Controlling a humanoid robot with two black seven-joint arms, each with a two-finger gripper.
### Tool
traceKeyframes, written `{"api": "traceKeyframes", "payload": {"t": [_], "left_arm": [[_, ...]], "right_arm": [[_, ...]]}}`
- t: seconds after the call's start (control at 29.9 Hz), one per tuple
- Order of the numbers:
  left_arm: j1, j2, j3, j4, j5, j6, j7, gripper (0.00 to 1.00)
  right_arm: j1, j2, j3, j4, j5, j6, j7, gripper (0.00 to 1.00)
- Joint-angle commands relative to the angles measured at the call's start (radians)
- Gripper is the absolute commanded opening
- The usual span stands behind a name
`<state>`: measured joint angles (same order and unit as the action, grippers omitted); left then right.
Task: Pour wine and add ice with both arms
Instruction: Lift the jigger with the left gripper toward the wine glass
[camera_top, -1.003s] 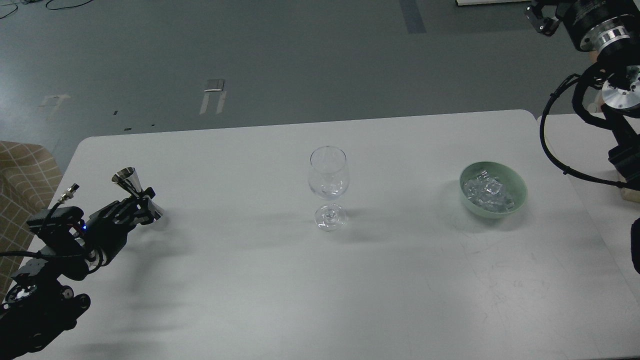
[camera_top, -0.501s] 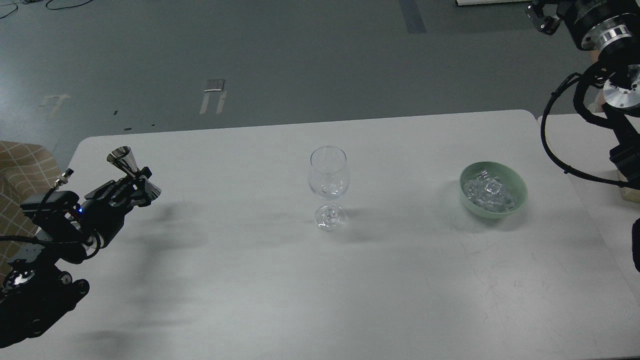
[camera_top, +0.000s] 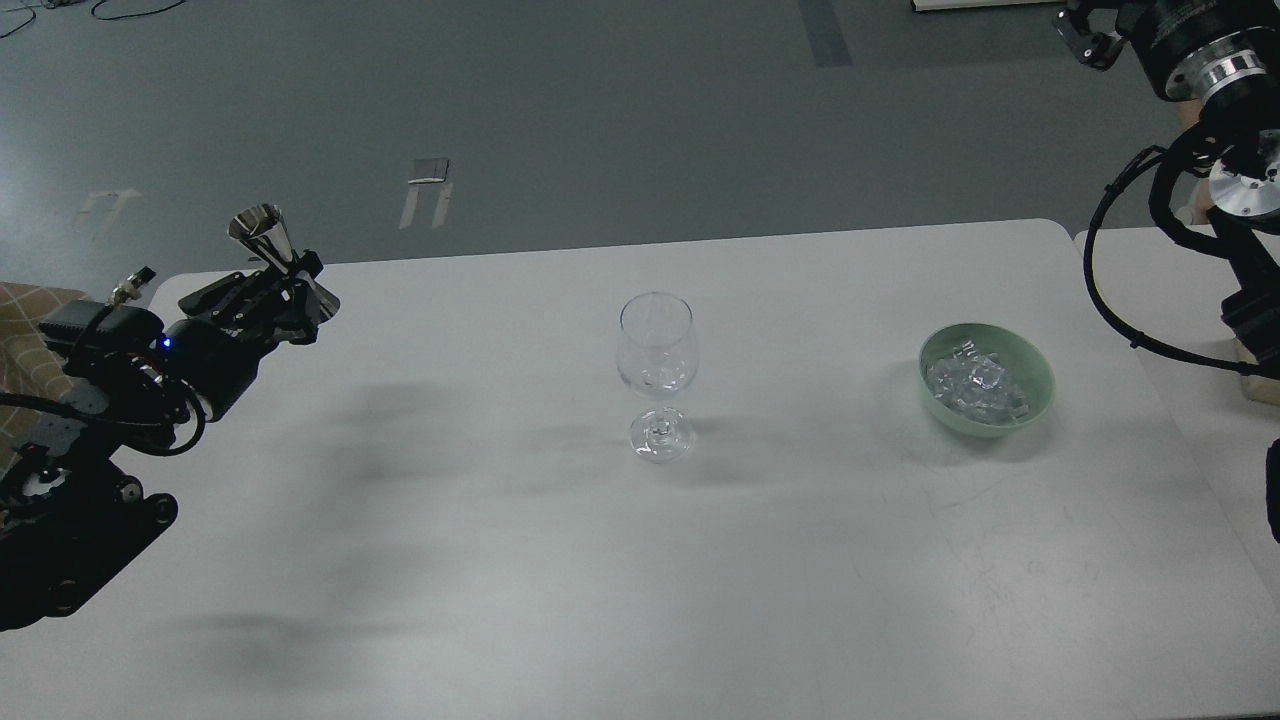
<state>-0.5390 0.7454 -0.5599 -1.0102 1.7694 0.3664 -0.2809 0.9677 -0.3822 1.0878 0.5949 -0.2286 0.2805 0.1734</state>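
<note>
**Jigger Raised; Pour Not Yet Started**

The ice (camera_top: 975, 388) lies heaped in the green bowl (camera_top: 1040, 385), well to the right of the wine glass (camera_top: 657, 375) at desk (camera_top: 500, 560) centre. The glass appears empty. Far left of the glass, the left claw (camera_top: 283, 293) pinches a metal jigger (camera_top: 280, 262) at its waist. Against the earlier frames, the jigger has risen clear of the desk surface; glass and bowl are unchanged. Judged next: transport toward the glass. The right claw (camera_top: 1085, 35) sits top right, state indeterminate.
</note>
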Motion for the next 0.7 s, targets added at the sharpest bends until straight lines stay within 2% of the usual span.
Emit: {"api": "traceKeyframes", "payload": {"t": [0.0,0.3,0.53,0.67], "left_arm": [[-0.039,-0.003,0.035,-0.056,0.036,0.000,-0.012,0.10],[-0.134,-0.021,0.069,-0.120,0.139,0.002,-0.033,0.10],[-0.180,-0.099,0.114,-0.128,0.154,0.002,-0.038,0.10],[-0.206,-0.113,0.190,-0.137,0.174,0.002,-0.044,0.10]], "right_arm": [[-0.003,-0.001,0.000,-0.001,0.000,0.000,0.000,1.00],[-0.004,-0.001,0.000,0.000,0.000,0.000,0.000,1.00],[-0.004,-0.001,0.000,-0.003,0.000,0.000,0.000,1.00],[-0.004,-0.003,0.000,-0.009,0.000,0.000,0.000,1.00]]}}
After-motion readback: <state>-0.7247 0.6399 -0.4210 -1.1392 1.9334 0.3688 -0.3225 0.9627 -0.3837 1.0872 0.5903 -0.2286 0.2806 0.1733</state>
